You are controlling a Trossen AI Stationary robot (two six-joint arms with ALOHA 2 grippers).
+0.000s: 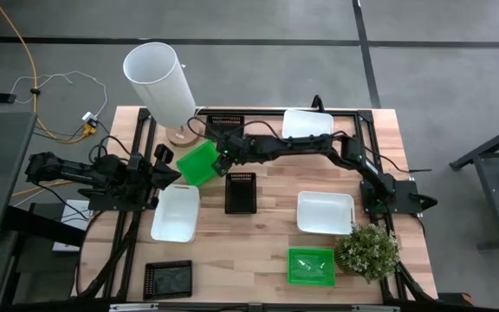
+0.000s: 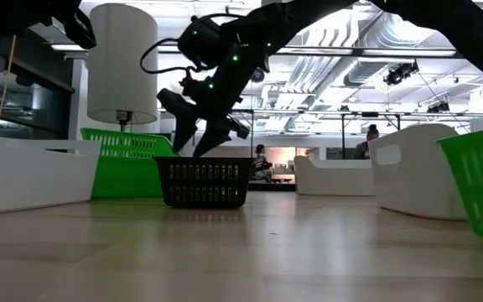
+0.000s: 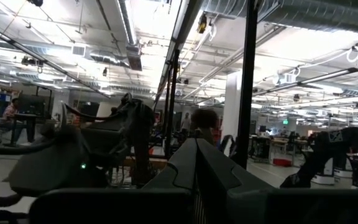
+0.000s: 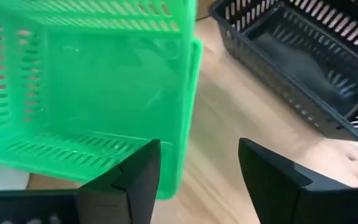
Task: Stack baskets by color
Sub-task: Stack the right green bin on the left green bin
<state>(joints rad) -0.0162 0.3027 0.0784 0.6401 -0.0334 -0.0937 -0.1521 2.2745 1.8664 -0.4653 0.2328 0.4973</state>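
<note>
My right gripper (image 1: 223,161) (image 4: 199,152) reaches across the table and stands open at the right-hand corner of a bright green basket (image 1: 198,162) (image 4: 98,93). That basket stands on the table, turned askew. A black basket (image 1: 241,192) (image 4: 309,56) lies just nearer. In the low view the gripper (image 2: 201,144) hangs above the black basket (image 2: 204,180), beside the green one (image 2: 124,164). A second green basket (image 1: 311,265) sits near the front right. My left gripper (image 3: 197,180) is shut and drawn back at the table's left edge. My right gripper is open, and one finger (image 4: 143,171) stands right by the near corner (image 4: 179,168) of the green basket's wall. Whether it touches that wall I cannot tell. The fingers slant down from the table's right side.
White baskets lie at left (image 1: 176,214), right (image 1: 325,212) and far right (image 1: 307,123). Other black baskets sit at the far edge (image 1: 225,123) and front left (image 1: 168,279). A tall white cylinder (image 1: 158,82) stands far left, a potted plant (image 1: 366,251) front right.
</note>
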